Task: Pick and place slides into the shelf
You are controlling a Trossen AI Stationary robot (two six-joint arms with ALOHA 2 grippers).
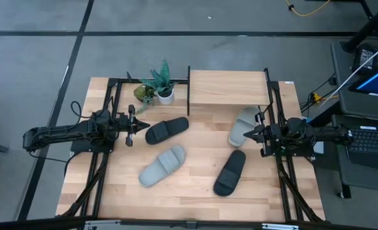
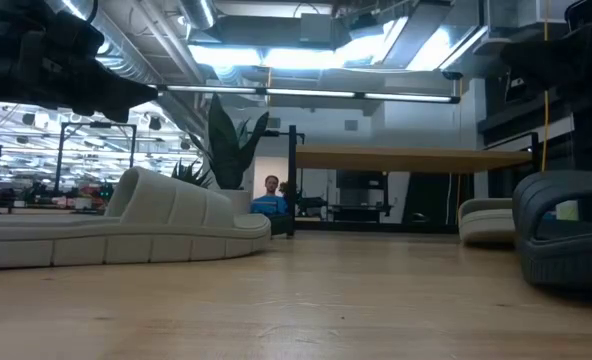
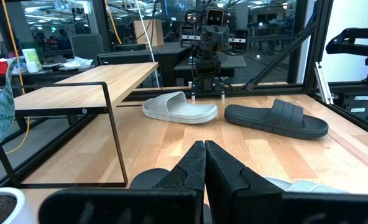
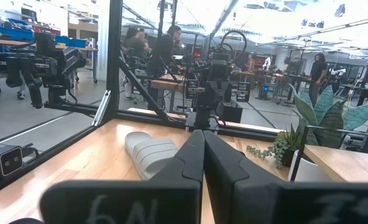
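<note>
No slide is picked yet: all four lie on the desk (image 1: 195, 198) before the low wood-topped, black-legged shelf (image 1: 227, 88). Left tool (image 1: 140, 126) and right tool (image 1: 249, 133) are both pressed together, empty. Next, one must spread over the nearest black strap-topped slide (image 1: 166, 130).

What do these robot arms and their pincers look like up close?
Both arms are dark, slim and jointed, with black cables trailing from their bases. The left gripper and right gripper each end in two black, wedge-shaped fingers tapering to a point.

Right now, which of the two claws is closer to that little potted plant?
The left gripper. It sits just in front of the potted plant, beside a black slide. The right gripper is across the table, past the shelf.
</note>
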